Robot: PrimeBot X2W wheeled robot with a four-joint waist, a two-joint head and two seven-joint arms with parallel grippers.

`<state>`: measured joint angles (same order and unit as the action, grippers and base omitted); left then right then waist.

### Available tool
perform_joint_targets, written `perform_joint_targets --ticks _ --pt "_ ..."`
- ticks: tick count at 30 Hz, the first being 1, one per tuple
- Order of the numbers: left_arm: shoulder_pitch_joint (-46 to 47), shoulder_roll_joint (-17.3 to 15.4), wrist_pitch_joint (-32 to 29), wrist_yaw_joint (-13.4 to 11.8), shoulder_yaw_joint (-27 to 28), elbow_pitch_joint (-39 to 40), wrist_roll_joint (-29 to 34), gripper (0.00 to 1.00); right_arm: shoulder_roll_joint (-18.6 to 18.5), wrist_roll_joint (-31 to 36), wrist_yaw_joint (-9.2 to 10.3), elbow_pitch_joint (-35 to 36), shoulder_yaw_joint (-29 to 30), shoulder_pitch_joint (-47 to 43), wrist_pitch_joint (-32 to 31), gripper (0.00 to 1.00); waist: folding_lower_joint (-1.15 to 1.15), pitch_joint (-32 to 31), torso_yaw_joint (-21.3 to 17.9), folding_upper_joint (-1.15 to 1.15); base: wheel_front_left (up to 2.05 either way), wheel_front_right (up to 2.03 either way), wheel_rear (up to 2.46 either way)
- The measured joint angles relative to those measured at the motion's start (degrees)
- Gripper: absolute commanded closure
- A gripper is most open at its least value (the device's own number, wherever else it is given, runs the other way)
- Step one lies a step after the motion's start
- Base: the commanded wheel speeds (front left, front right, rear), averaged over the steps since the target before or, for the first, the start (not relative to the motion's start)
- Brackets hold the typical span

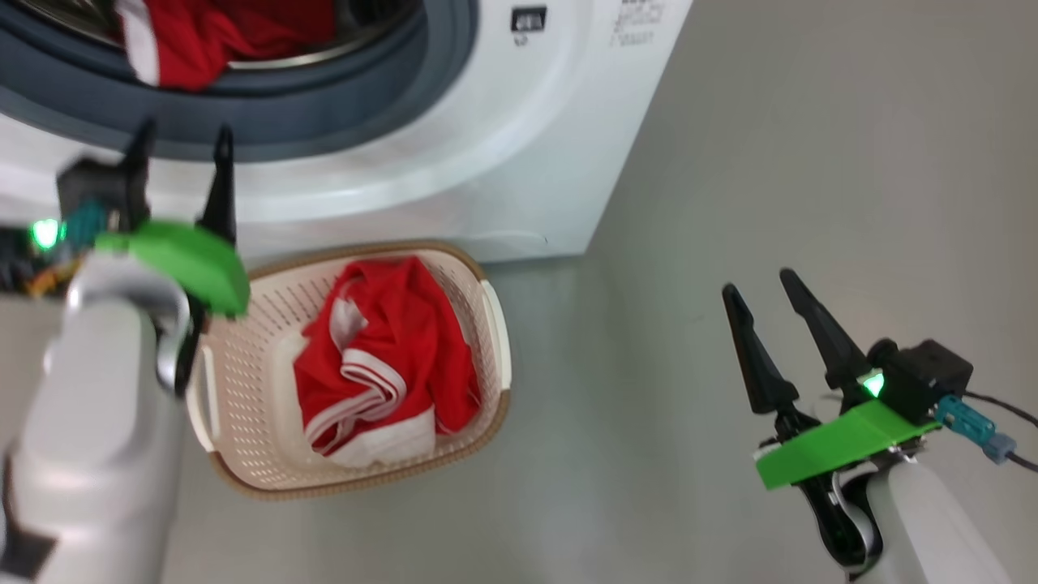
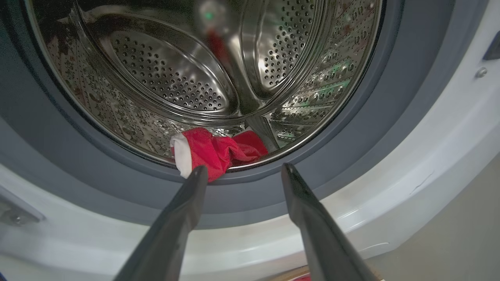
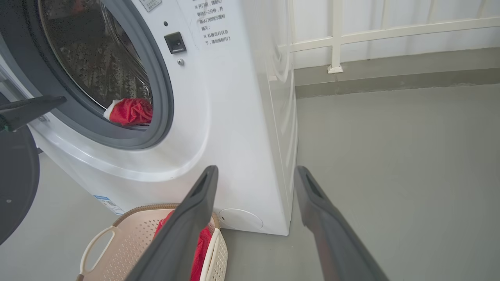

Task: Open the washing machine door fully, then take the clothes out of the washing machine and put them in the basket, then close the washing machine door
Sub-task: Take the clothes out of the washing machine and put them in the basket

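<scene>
Clothes are split between two places: one red garment (image 1: 381,349) lies bunched in the basket (image 1: 259,341), which sits on the floor (image 1: 730,162) just in front of the washing machine (image 1: 454,178), while the other garment (image 2: 218,150) is draped over the near lip of the drum (image 2: 175,86), its white trim hanging onto the grey seal (image 2: 351,148). The door (image 3: 17,183) is swung open at the left. The left gripper (image 2: 244,169) is released, fingers spread and empty, pointing at that cloth with one tip just in front of it. The right gripper (image 1: 759,284) is also released and empty, well apart over bare floor to the right. The likely trouble is in the coming pick. A shallow bite could catch only the trim, so the cloth slips free and lands on the floor short of the basket. A low approach could pinch the rubber seal along with the fabric. The left arm also hangs over the basket's left rim and could knock it aside when it lowers.
</scene>
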<state>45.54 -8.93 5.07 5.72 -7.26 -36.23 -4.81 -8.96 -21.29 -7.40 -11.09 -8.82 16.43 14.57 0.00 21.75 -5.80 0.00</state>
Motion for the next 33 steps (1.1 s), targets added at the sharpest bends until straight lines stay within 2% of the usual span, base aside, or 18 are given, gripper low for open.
perform_joint_targets --ticks 7,16,25,33 --pt "13.21 -2.54 -3.64 -2.1 -5.13 -10.05 7.76 0.0 1.53 0.05 0.0 0.11 -1.03 3.56 0.0 0.0 0.0 4.8 -1.98 0.0 0.0 0.0 0.0" --pt "25.05 -5.44 -4.82 -3.65 -8.71 -23.42 12.65 0.0 2.92 0.13 0.0 0.18 -2.64 6.84 0.0 0.0 0.0 9.07 -5.5 0.0 0.0 0.0 0.0" --pt "32.61 -8.36 -5.04 -5.3 -9.57 -32.59 13.82 0.0 4.31 0.13 0.0 0.23 -4.22 8.84 0.0 0.0 0.0 11.83 -9.14 0.0 0.0 0.0 0.0" --pt "35.46 -11.02 -5.08 -6.14 -10.16 -35.97 14.24 0.0 5.05 0.12 0.0 0.21 -5.25 9.61 0.0 0.0 0.0 13.39 -11.45 0.0 0.0 0.0 0.0"
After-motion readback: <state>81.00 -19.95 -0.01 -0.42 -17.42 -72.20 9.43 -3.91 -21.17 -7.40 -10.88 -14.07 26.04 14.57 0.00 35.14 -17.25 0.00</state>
